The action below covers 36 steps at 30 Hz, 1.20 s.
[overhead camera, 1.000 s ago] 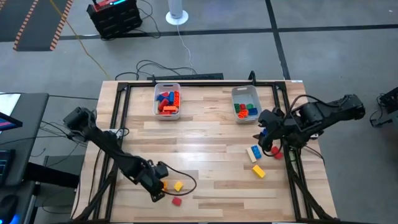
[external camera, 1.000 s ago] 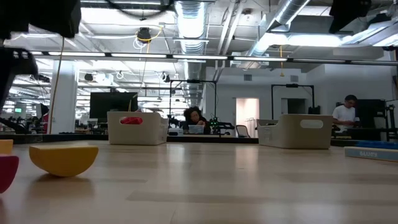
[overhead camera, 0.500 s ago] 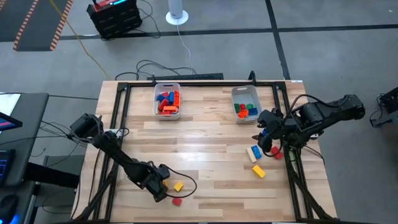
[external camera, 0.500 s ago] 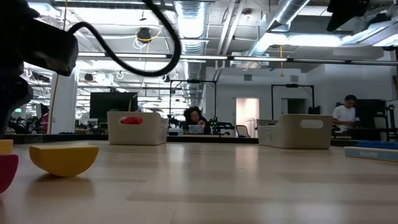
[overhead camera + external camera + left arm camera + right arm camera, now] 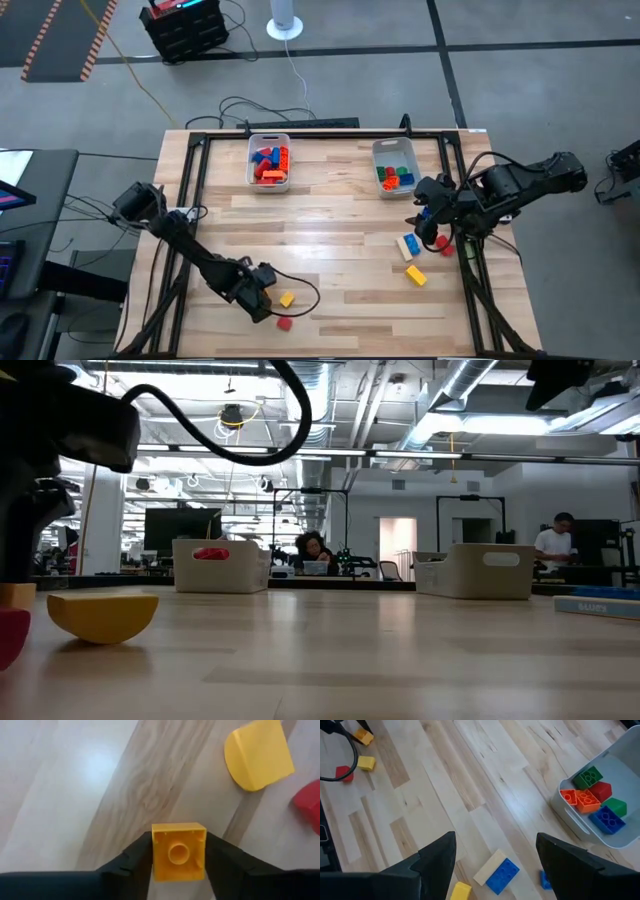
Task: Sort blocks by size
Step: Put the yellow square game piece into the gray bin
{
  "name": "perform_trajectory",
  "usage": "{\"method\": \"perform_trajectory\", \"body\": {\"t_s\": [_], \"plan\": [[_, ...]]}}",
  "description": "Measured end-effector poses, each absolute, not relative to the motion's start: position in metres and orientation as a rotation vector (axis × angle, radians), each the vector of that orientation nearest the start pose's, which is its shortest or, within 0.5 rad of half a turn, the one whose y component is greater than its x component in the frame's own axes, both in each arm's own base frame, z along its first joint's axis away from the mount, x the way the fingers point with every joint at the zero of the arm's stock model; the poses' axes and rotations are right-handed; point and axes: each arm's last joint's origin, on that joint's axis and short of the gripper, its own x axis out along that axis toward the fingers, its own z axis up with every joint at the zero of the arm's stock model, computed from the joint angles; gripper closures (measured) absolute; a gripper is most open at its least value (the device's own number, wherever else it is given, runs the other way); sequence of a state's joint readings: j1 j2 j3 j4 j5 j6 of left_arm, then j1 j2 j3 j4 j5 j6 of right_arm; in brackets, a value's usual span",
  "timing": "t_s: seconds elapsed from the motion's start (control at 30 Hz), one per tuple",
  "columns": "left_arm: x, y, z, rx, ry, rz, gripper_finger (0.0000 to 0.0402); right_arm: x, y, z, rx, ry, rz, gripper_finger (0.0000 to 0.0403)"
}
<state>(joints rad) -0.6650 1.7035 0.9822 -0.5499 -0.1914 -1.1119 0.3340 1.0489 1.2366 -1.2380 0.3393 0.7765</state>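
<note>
Left claw [image 5: 178, 857] is gripping a small yellow block [image 5: 178, 851] on two opposite flat sides, low at the table's [image 5: 330, 250] near-left area, beside a rounded yellow piece [image 5: 258, 754] and a red piece [image 5: 307, 805]. Right claw [image 5: 495, 851] is hanging wide open and empty near the right bin [image 5: 394, 167], above loose blocks. Judged rigid, light, smooth plastic; flat side walls are offering the surest hold, studs are not. Sorted blocks are lying in the left bin [image 5: 268, 162] and right bin. Writing on a blue item at the low view's right edge is not legible
</note>
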Motion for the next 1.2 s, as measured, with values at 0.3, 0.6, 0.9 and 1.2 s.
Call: {"method": "perform_trajectory", "body": {"t_s": [0.3,0.6,0.9,1.2], "plan": [[0.263,-0.143,0.173,-0.413,1.141,0.339,0.0279,0.159,0.045,0.354,0.363,0.919,-0.382,0.0101],[0.301,-0.040,0.199,-0.220,1.057,0.301,0.0277,0.157,0.044,0.353,0.394,0.935,-0.417,0.0101],[0.352,0.063,0.227,-0.219,0.735,0.300,0.0275,0.153,0.043,0.352,0.471,0.942,-0.477,0.0101],[0.442,0.134,0.231,-0.304,0.542,0.262,0.0274,0.157,0.039,0.346,0.486,0.931,-0.514,0.0101]]}}
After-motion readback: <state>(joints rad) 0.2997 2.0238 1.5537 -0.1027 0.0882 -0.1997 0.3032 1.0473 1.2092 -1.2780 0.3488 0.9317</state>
